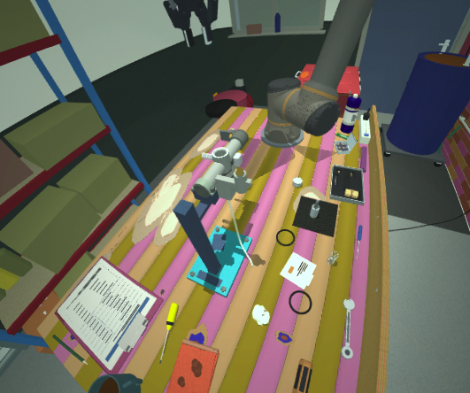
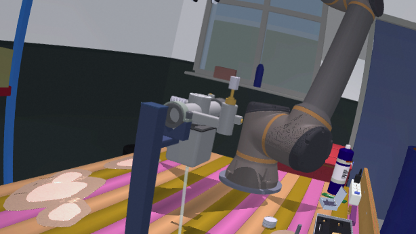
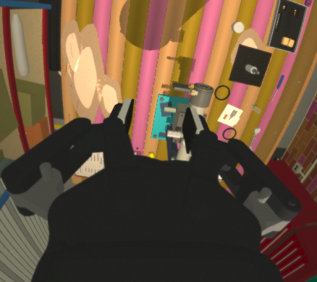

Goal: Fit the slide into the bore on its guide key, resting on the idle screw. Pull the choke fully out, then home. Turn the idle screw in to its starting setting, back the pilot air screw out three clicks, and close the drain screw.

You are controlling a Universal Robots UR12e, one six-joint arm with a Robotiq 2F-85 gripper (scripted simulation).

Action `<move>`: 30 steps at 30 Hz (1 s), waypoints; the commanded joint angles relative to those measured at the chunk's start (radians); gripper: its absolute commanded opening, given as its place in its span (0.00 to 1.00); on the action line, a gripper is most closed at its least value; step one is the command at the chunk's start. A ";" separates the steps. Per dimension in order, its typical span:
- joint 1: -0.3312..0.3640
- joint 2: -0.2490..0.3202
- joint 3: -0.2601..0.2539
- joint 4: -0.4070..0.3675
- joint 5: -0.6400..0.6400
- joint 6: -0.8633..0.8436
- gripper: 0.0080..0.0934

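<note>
The grey cylindrical slide (image 1: 314,209) stands upright on a black mat (image 1: 316,216) on the right half of the striped bench, apart from the carburettor. The grey carburettor body (image 1: 221,170) is clamped on a blue post (image 1: 198,237) that rises from a cyan base plate (image 1: 220,260), with its open bore (image 1: 220,155) facing up and a thin hose hanging down to the bench. A brass-stemmed white knob (image 2: 233,87) sticks up from the body's far end. My gripper (image 1: 190,23) hangs high above the bench, far over the carburettor (image 3: 188,113), empty, with its fingers partly closed and holding nothing.
A dark parts tray (image 1: 347,183) lies beyond the mat. Two black O-rings (image 1: 285,237) (image 1: 300,302), a paper note (image 1: 298,269), a spanner (image 1: 348,327), a yellow screwdriver (image 1: 168,329) and a clipboard (image 1: 107,311) lie on the bench. The arm's base (image 1: 282,132) stands at the far end; shelving runs along the left.
</note>
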 commanded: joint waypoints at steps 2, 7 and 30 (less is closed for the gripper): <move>0.000 0.000 -0.001 0.000 0.000 0.000 0.46; 0.000 0.000 -0.001 0.000 0.000 0.000 0.35; 0.098 0.037 0.059 -0.098 0.000 -0.123 0.35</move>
